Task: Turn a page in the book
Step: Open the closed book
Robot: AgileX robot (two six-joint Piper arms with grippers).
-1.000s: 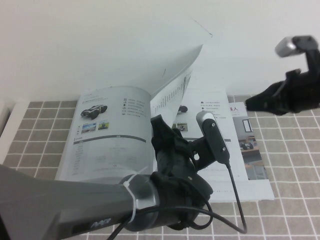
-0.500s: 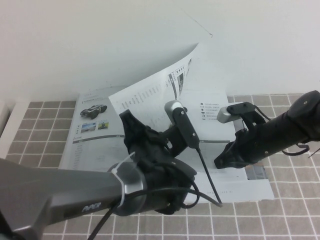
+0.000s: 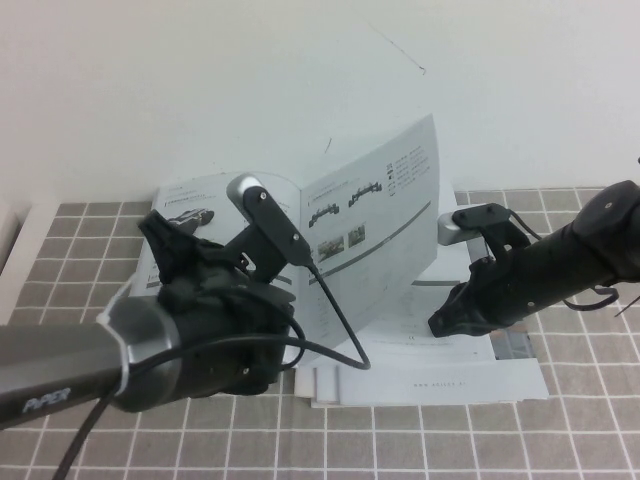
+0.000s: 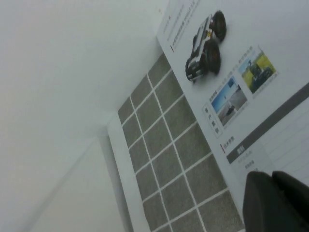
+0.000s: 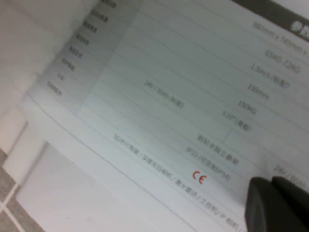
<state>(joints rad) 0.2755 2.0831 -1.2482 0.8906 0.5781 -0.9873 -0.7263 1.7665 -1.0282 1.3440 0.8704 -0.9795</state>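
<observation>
Page point(image 3: 375, 235) with 2 small black chassis pictures is standing nearly upright over the spine of the book point(image 3: 420, 340), which is lying open on the tiled tabletop point(image 3: 580, 420) near its far edge, against the white wall point(image 3: 200, 80). We are seeing the sheet leaning toward our right, so we are judging the turn roughly half done: it is neither lying on the right stack nor resting on the left-hand sheet with the black buggy-like car point(image 4: 206, 44).

Our left gripper point(image 3: 160, 235) is hovering over the left half of the book with its jaws closed and nothing visible between them; whether it is touching the standing sheet, we cannot tell. We are guessing it is placed there to sweep or guide the page down to the left.

Our right gripper point(image 3: 445, 322) is pressing, jaws closed and empty, onto the right-hand spec-table page point(image 5: 159, 96) near its lower edge, apparently pinning the remaining pages so only 1 sheet lifts. A second booklet point(image 3: 510, 340) is peeking out beneath, toward the right.
</observation>
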